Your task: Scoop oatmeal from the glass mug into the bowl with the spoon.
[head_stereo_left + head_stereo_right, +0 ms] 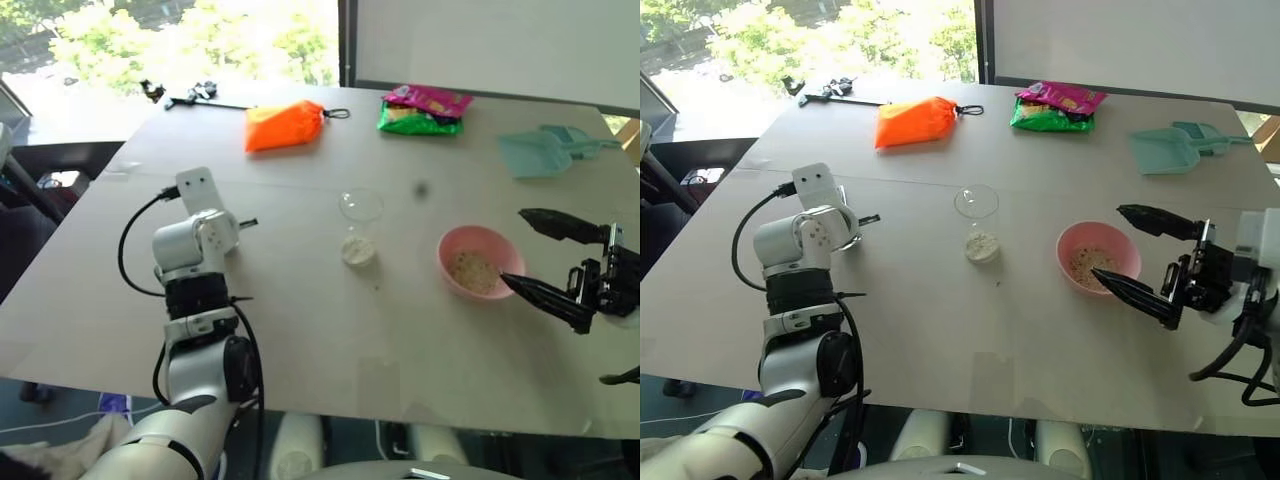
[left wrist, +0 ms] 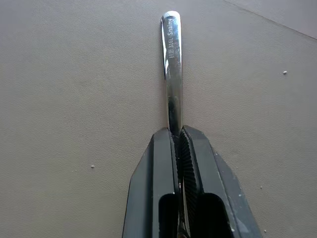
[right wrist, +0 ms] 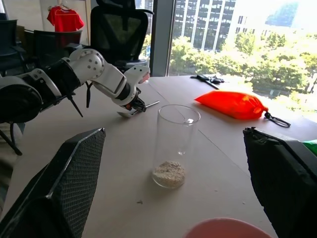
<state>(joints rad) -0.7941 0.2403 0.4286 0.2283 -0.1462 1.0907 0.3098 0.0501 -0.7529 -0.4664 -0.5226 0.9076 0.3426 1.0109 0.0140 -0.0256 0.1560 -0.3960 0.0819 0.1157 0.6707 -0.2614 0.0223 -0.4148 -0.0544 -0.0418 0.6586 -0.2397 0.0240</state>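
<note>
The right gripper (image 1: 1138,258) hangs wide open, empty, just beside the bowl (image 1: 1097,256), which already holds some oatmeal (image 1: 1087,263). Farther out, the left gripper (image 2: 179,148) pinches the spoon (image 2: 171,69) by its handle against the tabletop (image 1: 940,320); so thin a grip could let it twist short of the glass mug (image 1: 978,224)

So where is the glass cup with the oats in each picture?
Left eye view: the glass mug stands mid-table, left of the pink bowl.
Right eye view: mid-table, again left of the bowl.
Left wrist view: not in it.
Right wrist view: centre, upright.
Shared landmark: the orange bag behind it.
</note>
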